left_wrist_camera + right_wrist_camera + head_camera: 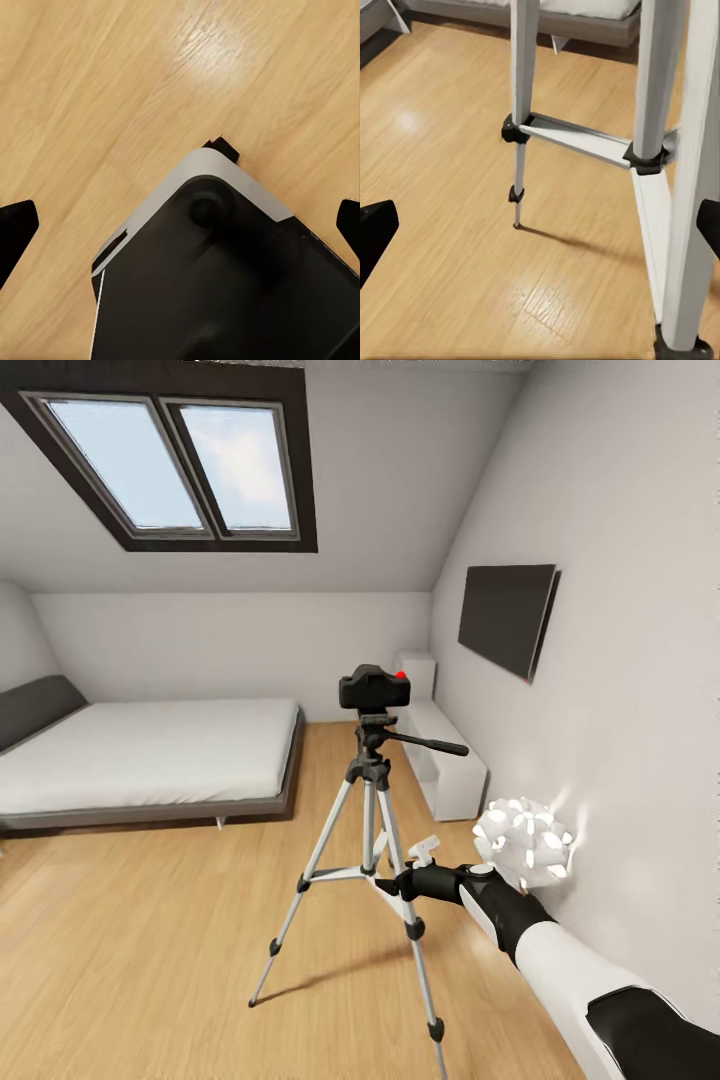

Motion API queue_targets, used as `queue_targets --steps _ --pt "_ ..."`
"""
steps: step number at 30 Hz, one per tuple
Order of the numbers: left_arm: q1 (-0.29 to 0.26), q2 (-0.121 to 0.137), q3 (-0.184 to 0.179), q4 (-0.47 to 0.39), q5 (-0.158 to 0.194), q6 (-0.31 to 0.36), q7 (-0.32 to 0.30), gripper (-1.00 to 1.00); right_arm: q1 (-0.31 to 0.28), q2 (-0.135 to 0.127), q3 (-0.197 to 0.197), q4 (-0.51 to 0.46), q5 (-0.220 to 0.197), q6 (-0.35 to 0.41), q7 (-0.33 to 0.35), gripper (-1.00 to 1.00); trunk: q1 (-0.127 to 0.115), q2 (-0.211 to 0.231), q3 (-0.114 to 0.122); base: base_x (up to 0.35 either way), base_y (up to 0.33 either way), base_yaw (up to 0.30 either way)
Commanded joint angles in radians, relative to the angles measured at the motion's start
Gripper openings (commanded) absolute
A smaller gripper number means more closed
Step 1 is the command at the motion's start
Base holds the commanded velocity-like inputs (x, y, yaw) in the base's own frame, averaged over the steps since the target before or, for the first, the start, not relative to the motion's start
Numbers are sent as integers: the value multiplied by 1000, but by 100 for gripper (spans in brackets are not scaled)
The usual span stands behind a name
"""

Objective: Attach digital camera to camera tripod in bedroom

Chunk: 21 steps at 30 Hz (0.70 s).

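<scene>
Right arm's gripper point(392, 882) sits spread and empty beside a camera tripod point(368, 840) leg.
Digital camera point(372, 688) rests on the tripod head by the bed point(140, 755); top-heavy on thin legs, so I'd steady a leg joint.

digital camera point(371, 688) atop camera tripod point(366, 848)

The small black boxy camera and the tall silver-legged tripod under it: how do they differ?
The small black boxy camera is compact and all dark apart from a red dot, while the tall silver-legged tripod is spindly, with pale metal legs and black joints. The camera sits up on the tripod's head; the tripod stands on the light wood floor with legs splayed. Both have black parts, and both stand upright.
</scene>
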Motion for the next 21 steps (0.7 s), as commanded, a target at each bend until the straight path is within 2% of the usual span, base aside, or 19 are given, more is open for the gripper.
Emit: queue_targets --steps 1,9,19,21 --pt "-1 0 -8 0 8 -2 3 100 -1 -1 4 -1 -8 8 1 100 0 -2 -2 -202 0 0" --pt "-1 -1 -8 0 6 -1 2 100 -1 -5 3 -1 -9 8 -1 100 0 -2 -2 -66 0 0" --pt "-1 -2 -8 0 5 -1 2 100 -1 -11 1 2 -13 9 -106 100 0 -2 -2 -314 0 0" --pt "-1 -2 -8 0 5 -1 2 100 -1 -13 0 27 -15 9 -121 100 0 -2 -2 -342 0 0"
